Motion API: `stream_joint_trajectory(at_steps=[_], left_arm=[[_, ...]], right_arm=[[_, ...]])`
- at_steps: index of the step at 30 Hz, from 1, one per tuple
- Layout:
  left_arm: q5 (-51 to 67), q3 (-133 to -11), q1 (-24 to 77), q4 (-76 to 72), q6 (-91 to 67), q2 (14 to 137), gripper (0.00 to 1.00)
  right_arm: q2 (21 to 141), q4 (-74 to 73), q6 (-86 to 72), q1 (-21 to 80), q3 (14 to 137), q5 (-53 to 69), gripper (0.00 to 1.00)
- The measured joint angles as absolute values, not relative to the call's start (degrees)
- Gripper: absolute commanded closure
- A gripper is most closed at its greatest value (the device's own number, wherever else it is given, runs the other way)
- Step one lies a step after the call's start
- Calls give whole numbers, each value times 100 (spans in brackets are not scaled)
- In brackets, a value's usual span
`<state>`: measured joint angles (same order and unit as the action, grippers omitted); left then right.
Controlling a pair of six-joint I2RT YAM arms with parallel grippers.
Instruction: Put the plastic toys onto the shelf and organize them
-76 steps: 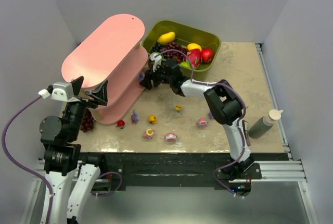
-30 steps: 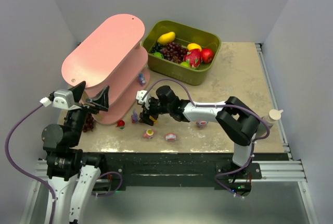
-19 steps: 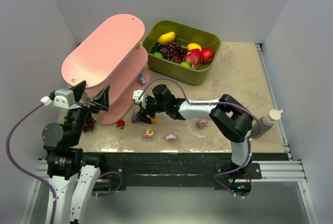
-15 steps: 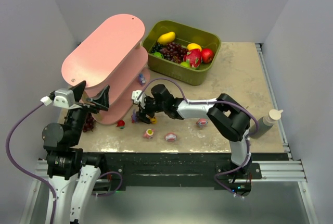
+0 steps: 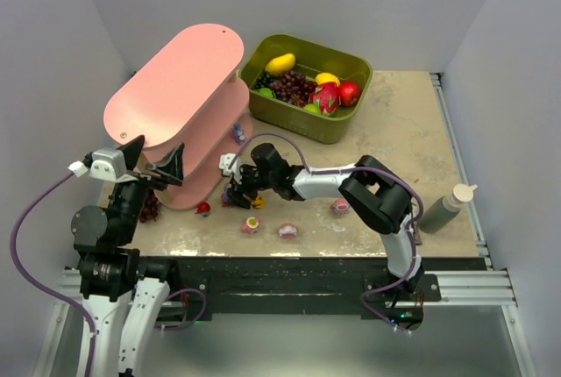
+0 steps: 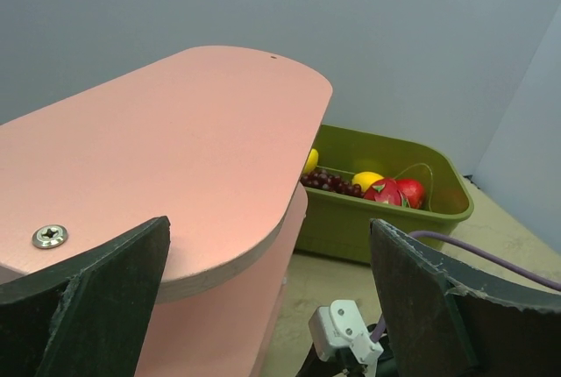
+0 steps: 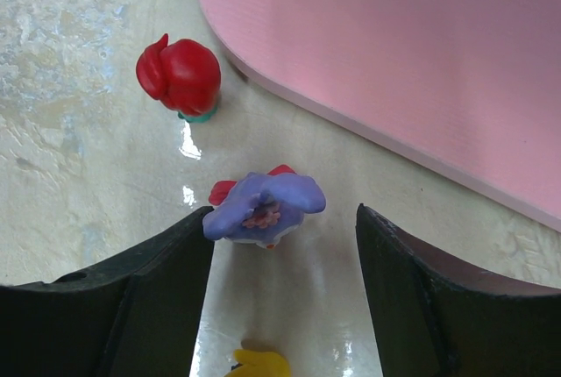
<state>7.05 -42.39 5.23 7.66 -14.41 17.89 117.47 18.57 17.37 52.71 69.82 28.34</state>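
Right wrist view: purple figurine [image 7: 263,209], red-trimmed, beside pink shelf [image 7: 421,61].

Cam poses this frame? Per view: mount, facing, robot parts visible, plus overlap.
Top external: above and behind the robot, looking down at table, shelf, bin; left hand and right hand show.
Left wrist: behind the left hand, facing over the shelf top toward the bin; own fingers show.
Right wrist: behind the right hand, facing down at a purple toy between its fingers.
Shared: top and left wrist both show shelf and bin.

yellow toy [image 7: 259,365] — half off-frame
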Motion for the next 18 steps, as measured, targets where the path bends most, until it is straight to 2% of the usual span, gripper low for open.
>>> stream_joint_trajectory(at_steps=[7, 11, 12, 14, 15, 18], left_arm=[[703, -4239, 489, 731, -1441, 1815, 0], [701, -4239, 489, 731, -1441, 1817, 0], [701, -4239, 489, 731, -1441, 1815, 0], [701, -4239, 489, 731, -1441, 1817, 0], [698, -4239, 489, 731, -1441, 1817, 0], [698, -4239, 489, 731, -1441, 1817, 0]], right_arm=[[11852, 2029, 1559, 5271, 7019, 2908, 39], [11926, 2139, 1452, 5271, 7067, 2956, 48], [11955, 2156, 1417, 5271, 7094, 2958, 59], [11985, 2180, 1367, 5271, 7129, 2971, 69], [11987, 2187, 1347, 5273, 7137, 2952, 80], [11987, 2198, 1267, 5271, 7144, 2952, 94]])
